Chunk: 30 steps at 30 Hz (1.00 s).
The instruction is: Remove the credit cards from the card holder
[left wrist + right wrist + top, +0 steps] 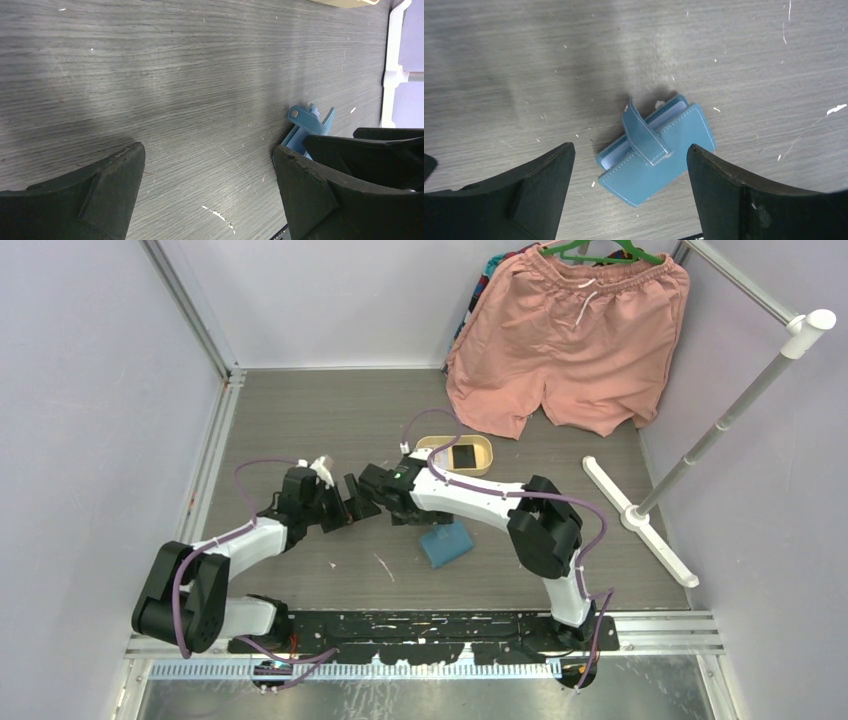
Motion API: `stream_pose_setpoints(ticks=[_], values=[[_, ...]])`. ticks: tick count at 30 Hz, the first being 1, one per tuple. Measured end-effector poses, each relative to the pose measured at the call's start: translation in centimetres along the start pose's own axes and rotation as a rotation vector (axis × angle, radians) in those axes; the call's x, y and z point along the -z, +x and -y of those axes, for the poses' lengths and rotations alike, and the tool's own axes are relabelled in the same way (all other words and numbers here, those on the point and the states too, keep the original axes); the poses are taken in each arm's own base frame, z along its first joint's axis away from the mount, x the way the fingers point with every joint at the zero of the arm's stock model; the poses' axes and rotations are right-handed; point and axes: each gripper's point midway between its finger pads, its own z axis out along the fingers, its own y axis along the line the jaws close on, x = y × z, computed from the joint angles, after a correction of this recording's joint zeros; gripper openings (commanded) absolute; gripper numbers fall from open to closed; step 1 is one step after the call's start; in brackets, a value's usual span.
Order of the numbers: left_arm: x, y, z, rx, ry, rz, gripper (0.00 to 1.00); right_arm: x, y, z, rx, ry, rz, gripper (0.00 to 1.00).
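The card holder [446, 543] is a teal-blue wallet lying folded on the grey table, its snap tab loose and sticking up. In the right wrist view the card holder [659, 155] lies below and between my open jaws, with a pale layer showing between its flaps. I cannot tell if that layer is a card. My right gripper [630, 150] is open and hovers above it, touching nothing; in the top view the right gripper [398, 505] is just left of the wallet. My left gripper [350, 502] is open and empty, left of the wallet [304, 127]. A dark credit card [466, 456] lies in the tan tray.
The oval tan tray [432, 445] sits just behind my right wrist. Pink shorts [570, 340] hang at the back right. A white rack stand [640, 520] with its pole stands on the right. The two grippers are close together, fingers almost meeting.
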Motion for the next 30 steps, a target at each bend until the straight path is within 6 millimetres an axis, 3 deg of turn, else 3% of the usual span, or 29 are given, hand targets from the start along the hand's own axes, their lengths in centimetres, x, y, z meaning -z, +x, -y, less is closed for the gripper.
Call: stream_pose_setpoints(ticks=[10, 16, 22, 24, 30], values=[[0.1, 0.6, 0.0, 0.002, 0.015, -0.018, 1.0, -1.0, 2.7, 0.8, 0.024, 0.039, -0.09, 0.76], [0.1, 0.7, 0.2, -0.005, 0.03, -0.022, 1.0, -2.3, 3.9, 0.5, 0.047, 0.066, -0.12, 0.56], [0.1, 0.7, 0.3, -0.008, 0.035, -0.024, 1.0, -2.6, 4.2, 0.6, 0.054, 0.075, -0.126, 0.11], [0.1, 0.7, 0.3, -0.008, 0.037, -0.026, 1.0, -2.6, 4.2, 0.6, 0.053, 0.075, -0.126, 0.02], [0.1, 0.7, 0.4, -0.011, 0.04, -0.027, 1.0, -2.5, 4.2, 0.8, 0.053, 0.078, -0.123, 0.01]])
